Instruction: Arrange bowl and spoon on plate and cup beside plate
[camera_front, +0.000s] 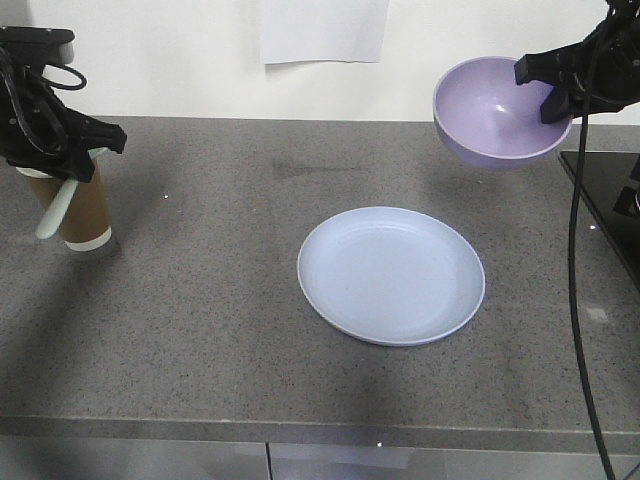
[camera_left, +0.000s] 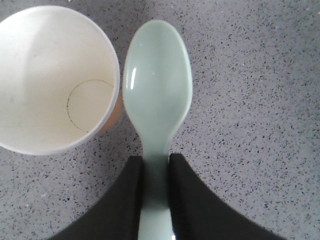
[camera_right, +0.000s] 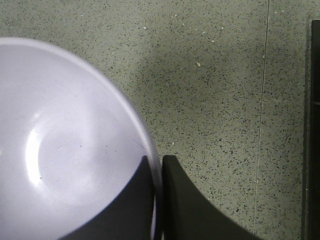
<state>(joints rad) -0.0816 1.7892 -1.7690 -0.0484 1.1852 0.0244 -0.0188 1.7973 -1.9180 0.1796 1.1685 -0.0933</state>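
Observation:
The pale blue-lilac plate (camera_front: 391, 273) lies bare in the middle of the grey counter. My right gripper (camera_front: 553, 98) (camera_right: 159, 165) is shut on the rim of the lavender bowl (camera_front: 496, 112) (camera_right: 65, 150), holding it tilted in the air behind and to the right of the plate. My left gripper (camera_front: 78, 165) (camera_left: 156, 162) is shut on the handle of the mint-green spoon (camera_front: 57, 208) (camera_left: 157, 95), which hangs bowl-end down just beside the brown paper cup (camera_front: 75, 210) (camera_left: 52, 80). The cup stands upright and empty at the far left.
A black flat appliance (camera_front: 610, 185) sits at the counter's right edge, with a cable (camera_front: 577, 260) hanging from the right arm. A white sheet (camera_front: 322, 30) is stuck on the back wall. The counter's front edge (camera_front: 300, 430) runs below the plate.

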